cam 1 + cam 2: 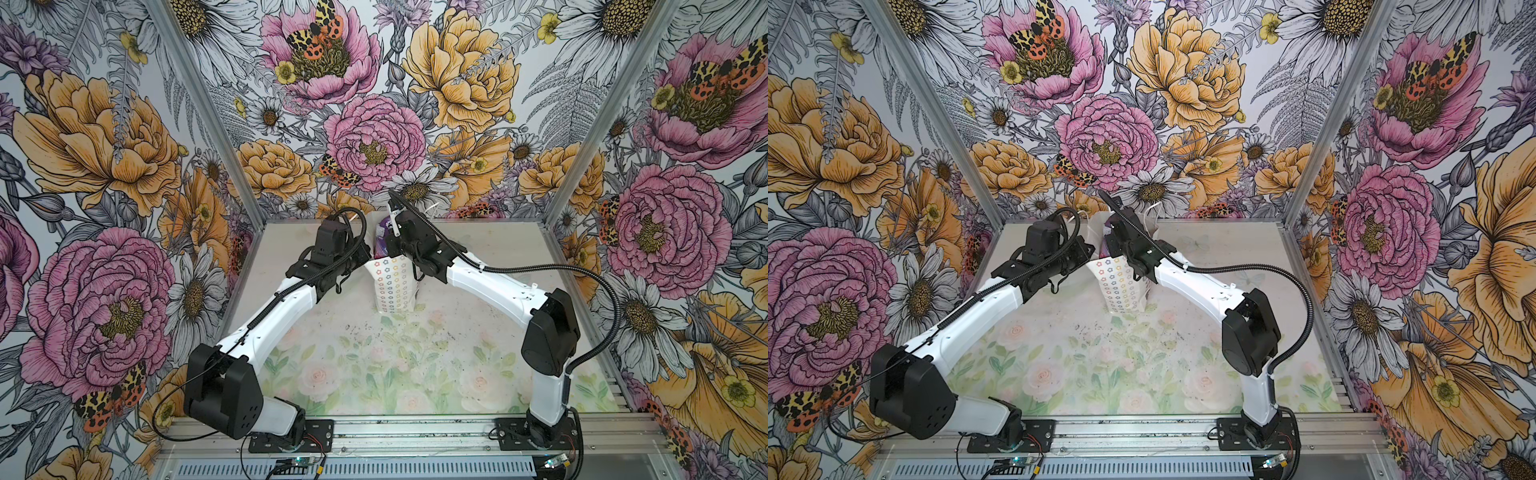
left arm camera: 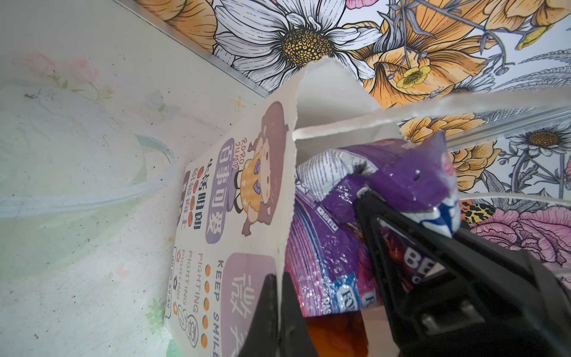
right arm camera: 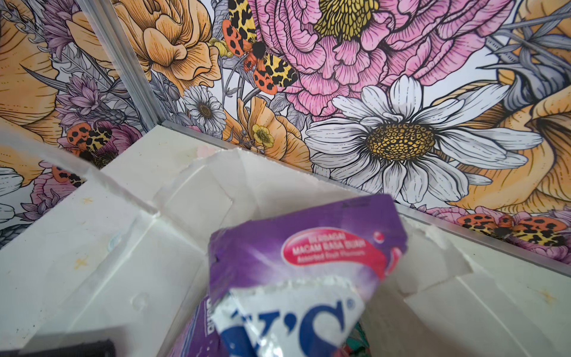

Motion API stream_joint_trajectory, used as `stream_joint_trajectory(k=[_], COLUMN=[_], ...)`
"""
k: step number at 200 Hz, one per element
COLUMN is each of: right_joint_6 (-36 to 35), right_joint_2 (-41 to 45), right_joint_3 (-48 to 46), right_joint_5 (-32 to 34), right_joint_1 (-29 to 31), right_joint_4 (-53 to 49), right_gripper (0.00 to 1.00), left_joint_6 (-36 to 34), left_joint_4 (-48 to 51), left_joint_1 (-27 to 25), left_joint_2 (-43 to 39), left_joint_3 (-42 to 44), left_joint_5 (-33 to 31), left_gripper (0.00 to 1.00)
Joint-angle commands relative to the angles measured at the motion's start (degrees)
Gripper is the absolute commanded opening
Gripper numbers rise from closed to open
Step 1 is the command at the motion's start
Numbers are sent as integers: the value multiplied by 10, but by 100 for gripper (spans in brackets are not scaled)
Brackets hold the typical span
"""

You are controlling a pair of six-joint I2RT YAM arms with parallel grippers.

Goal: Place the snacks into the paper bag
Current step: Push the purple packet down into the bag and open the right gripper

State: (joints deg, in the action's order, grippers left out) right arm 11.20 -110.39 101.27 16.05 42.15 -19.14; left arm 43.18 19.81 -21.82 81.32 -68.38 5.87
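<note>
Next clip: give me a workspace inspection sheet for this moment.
Surface: floral-print table, speckled with dark marks, no loose packets in view.
Job's things: paper bag upright near the back; purple packet sticking out of its mouth.
Clutter: nothing seen.
Grippers: left gripper shut on the bag's rim; right gripper shut on the purple packet.
Cables: black corrugated hose loops out on the right side.
Surroundings: floral wallpaper on three sides.

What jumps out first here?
Loud floral wallpaper covers the walls around the table. At the back centre, both arms meet over the paper bag. The left gripper pinches its rim, and the right gripper holds a purple packet in its mouth.
</note>
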Motion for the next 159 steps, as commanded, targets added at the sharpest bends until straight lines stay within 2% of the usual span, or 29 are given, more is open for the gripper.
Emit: stream_joint_trajectory(k=[1, 25, 63, 82, 137, 150, 159], right_joint_6=[-7, -7, -9, -14, -27, -27, -26], right_joint_2=[26, 28, 21, 23, 43, 49, 54], right_joint_3=[26, 29, 50, 62, 99, 100, 98], right_joint_5=[2, 6, 2, -1, -9, -9, -8], right_joint_1=[7, 7, 7, 7, 7, 7, 7], right_joint_4=[-22, -28, -44, -47, -52, -52, -52], right_gripper=[0, 2, 29, 36, 42, 42, 43], left_joint_6=[0, 0, 2, 1, 2, 2, 2], left_joint_4=[-36, -37, -37, -38, -37, -37, -37], left_joint_1=[13, 13, 13, 13, 11, 11, 10], left_joint_2=[-27, -23, -21, -23, -26, -27, -27], left_joint_3=[4, 1, 3, 5, 6, 5, 2], left_joint_5=[-5, -2, 1, 0, -1, 0, 0], left_gripper=[0, 0, 0, 0, 1, 6, 14])
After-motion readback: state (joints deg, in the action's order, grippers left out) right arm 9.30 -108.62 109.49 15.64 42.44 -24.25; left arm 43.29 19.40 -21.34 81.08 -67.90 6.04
